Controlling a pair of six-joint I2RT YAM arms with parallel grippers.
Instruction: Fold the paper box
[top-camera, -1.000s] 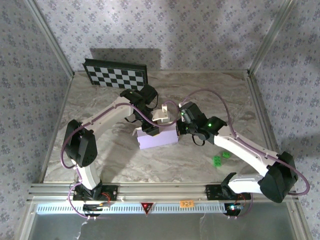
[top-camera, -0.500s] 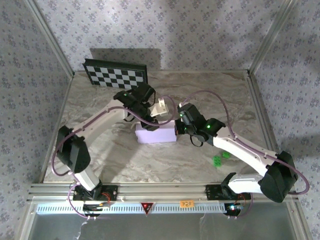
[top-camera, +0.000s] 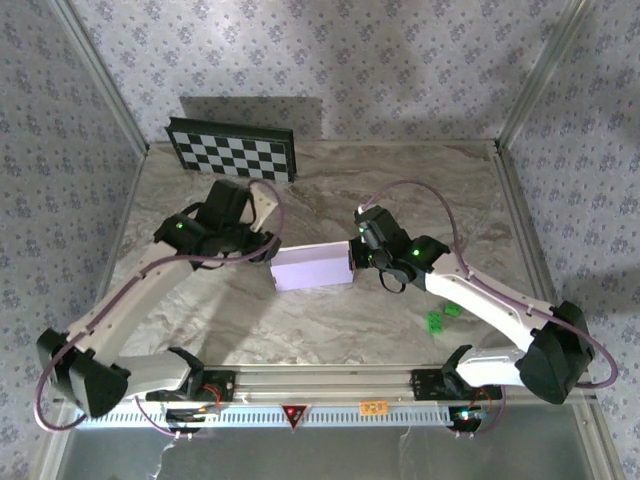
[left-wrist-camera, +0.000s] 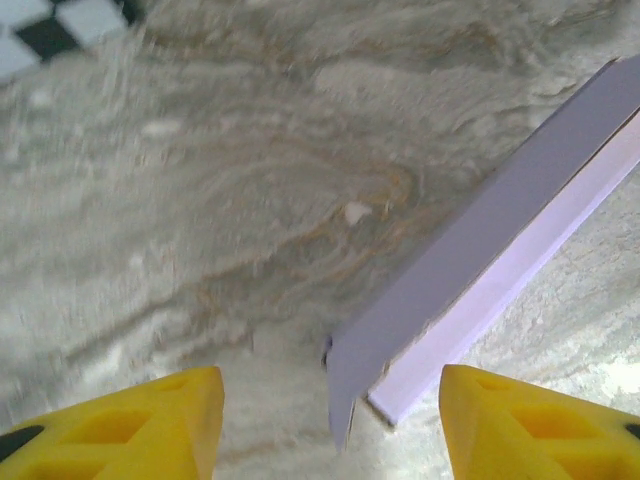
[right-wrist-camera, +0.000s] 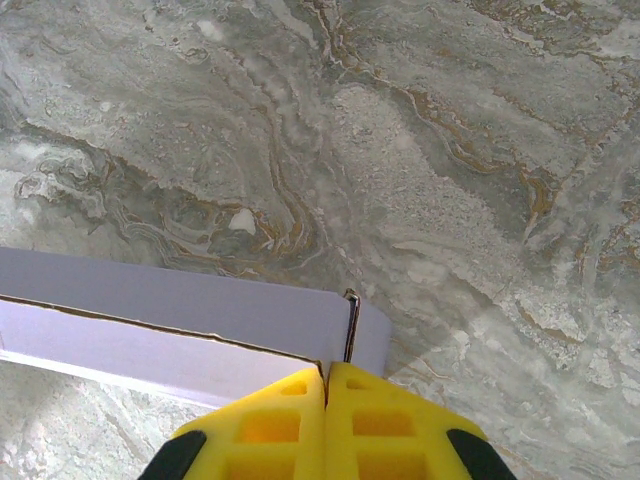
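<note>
Lavender cardboard, folded into a box shape over the counter (top-camera: 420, 190)
The paper box (top-camera: 312, 268) is held up over mid-counter; my right claw (right-wrist-camera: 326, 400), tips pinched together, grips its right end, likely bracing it; my left claw (left-wrist-camera: 330, 430) gapes empty off its left corner.

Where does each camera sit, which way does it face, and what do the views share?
Top external: above and behind the arm bases, facing down and forward over the table; both arms show, the left gripper and right gripper flanking the paper box.
Left wrist: on the left arm, facing down past its open yellow fingers at one box end.
Right wrist: on the right arm, facing down past its shut fingers at a box corner.
Shared: all three show the box; top and left wrist show the checkerboard panel.
</note>
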